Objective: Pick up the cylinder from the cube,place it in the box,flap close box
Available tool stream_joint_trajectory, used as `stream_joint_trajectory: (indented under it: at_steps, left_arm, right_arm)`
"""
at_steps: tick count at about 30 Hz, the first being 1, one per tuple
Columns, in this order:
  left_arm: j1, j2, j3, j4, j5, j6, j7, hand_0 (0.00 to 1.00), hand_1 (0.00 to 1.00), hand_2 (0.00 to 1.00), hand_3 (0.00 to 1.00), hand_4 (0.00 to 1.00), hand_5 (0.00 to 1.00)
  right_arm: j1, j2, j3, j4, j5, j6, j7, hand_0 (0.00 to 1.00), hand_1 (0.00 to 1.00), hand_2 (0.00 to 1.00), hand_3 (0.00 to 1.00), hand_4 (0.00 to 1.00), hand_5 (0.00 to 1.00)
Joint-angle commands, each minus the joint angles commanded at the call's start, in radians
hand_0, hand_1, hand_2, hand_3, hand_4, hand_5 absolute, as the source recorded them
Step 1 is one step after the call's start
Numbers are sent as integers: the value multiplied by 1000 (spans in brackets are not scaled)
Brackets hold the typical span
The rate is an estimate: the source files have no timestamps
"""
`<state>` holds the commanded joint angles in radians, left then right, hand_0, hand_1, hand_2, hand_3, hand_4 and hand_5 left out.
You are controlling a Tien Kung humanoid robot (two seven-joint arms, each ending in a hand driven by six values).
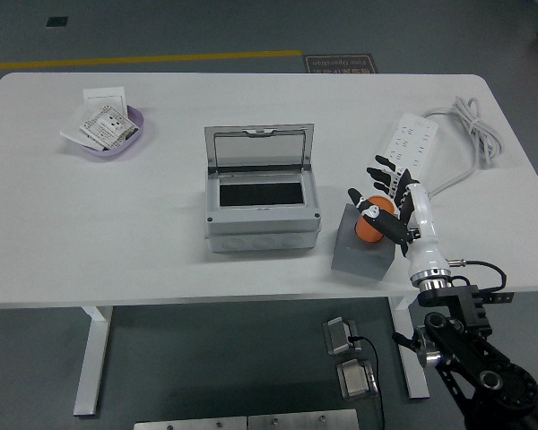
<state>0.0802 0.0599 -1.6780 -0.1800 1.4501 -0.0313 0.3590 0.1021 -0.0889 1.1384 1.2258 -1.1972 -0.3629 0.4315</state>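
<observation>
An orange cylinder sits on top of a grey cube near the table's front edge, right of centre. My right hand comes in from the lower right and is at the cylinder. Its thumb lies across the cylinder's front, and its fingers stretch out spread behind and above it, not closed around it. Left of the cube stands the grey box, its clear-windowed lid raised upright at the back and its dark inside showing. My left arm is out of view.
A white power strip with a coiled cable lies just behind my right hand. A purple bowl holding white packets sits at the far left. The table's near edge runs close in front of box and cube.
</observation>
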Motion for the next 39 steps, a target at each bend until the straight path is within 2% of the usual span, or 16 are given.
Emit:
stream_joint_trajectory:
  at_steps: [15, 16, 21, 22, 27, 28, 33, 34, 39]
  left_arm:
    - [-1, -1, 3, 0, -1, -1, -1, 636, 655, 380, 617, 674, 402]
    - [-1, -1, 3, 0, -1, -1, -1, 635, 655, 380, 617, 674, 402]
    - [-2, -1, 5, 0, -4, -1, -2, 635, 655, 380, 617, 674, 402]
    - [-2, -1, 6, 0, -4, -1, -2, 635, 655, 380, 617, 675, 403]
    - [-4, -2, 7, 0, -5, -1, -2, 635, 655, 380, 617, 675, 403]
    - [-4, -2, 6, 0, -5, -1, -2, 635, 655, 382, 617, 673, 399]
    - [-5, -2, 7, 0, -5, -1, -3, 635, 655, 382, 617, 673, 399]
    - [-6, -2, 7, 0, -5, -1, -3, 634, 655, 381, 617, 673, 400]
    - [-6, -1, 10, 0, -8, -1, -4, 634, 655, 381, 617, 673, 400]
  right_arm:
    - [-2, 0, -23, -26, 8, -6, 3, 755, 747, 705, 779, 885, 237]
    - [-2, -1, -25, -28, 8, -7, 2, 749, 743, 698, 771, 866, 206]
    - [-2, -4, -37, -35, 5, -14, -2, 749, 743, 698, 771, 866, 206]
    - [-2, -5, -38, -36, 5, -16, -2, 747, 738, 695, 765, 833, 160]
    - [-1, -7, -43, -41, 0, -24, -7, 747, 738, 695, 765, 833, 160]
    - [-1, -7, -44, -42, -1, -26, -8, 744, 733, 689, 755, 700, 9]
    - [1, -8, -52, -44, 0, -32, -12, 744, 733, 689, 755, 700, 9]
    - [1, -8, -53, -44, 1, -32, -12, 737, 728, 684, 749, 647, 2]
    - [2, -8, -59, -44, 5, -33, -14, 737, 728, 684, 749, 647, 2]
